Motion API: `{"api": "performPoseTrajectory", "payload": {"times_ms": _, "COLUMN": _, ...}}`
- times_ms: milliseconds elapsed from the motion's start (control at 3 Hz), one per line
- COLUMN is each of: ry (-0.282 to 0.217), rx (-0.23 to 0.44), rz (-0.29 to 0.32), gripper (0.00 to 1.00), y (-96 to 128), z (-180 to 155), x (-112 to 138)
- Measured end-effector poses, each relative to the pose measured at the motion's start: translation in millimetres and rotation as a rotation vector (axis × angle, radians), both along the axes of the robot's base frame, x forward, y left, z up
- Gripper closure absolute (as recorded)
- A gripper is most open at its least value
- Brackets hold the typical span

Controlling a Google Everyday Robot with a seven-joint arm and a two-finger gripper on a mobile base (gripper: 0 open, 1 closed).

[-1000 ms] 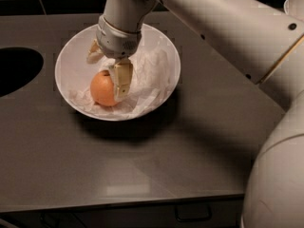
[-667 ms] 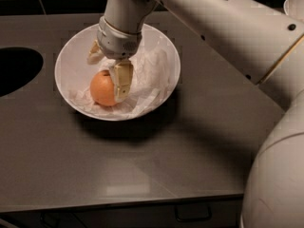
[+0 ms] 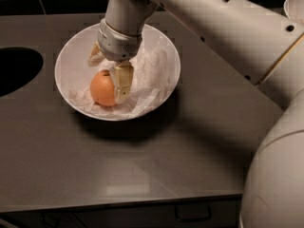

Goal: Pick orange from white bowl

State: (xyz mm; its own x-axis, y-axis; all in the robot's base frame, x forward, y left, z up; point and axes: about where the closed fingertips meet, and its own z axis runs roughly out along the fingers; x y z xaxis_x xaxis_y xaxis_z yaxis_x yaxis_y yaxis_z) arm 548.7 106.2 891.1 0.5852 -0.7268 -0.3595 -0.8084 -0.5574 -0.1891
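Observation:
The orange (image 3: pixel 100 89) lies in the white bowl (image 3: pixel 164 46) on crumpled white paper, in the bowl's left half. The bowl stands on the dark countertop, left of centre. My gripper (image 3: pixel 106 80) reaches down into the bowl from above. Its fingers are apart. One cream finger (image 3: pixel 122 82) rests against the orange's right side. The other finger (image 3: pixel 95 56) sits at the orange's upper left, by the bowl's back wall. The orange still rests on the paper.
A dark oval opening (image 3: pixel 14 70) is cut into the counter at the left. A small white dish (image 3: pixel 295 6) shows at the top right edge. My white arm crosses the upper right, and the robot's body fills the lower right corner. The counter's front edge (image 3: pixel 118 201) runs along the bottom.

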Motion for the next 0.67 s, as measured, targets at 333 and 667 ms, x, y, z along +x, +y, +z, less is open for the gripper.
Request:
{"api": "performPoseTrajectory", "payload": {"times_ms": 333, "ry": 0.010, "rx": -0.002, "rz": -0.001, "gripper": 0.22, "y": 0.1, "z": -3.1, "x": -0.4}}
{"api": "performPoseTrajectory", "payload": {"times_ms": 667, "ry": 0.017, "rx": -0.004, "rz": -0.001, "gripper": 0.22, "y": 0.1, "z": -5.3, "x": -0.5}}
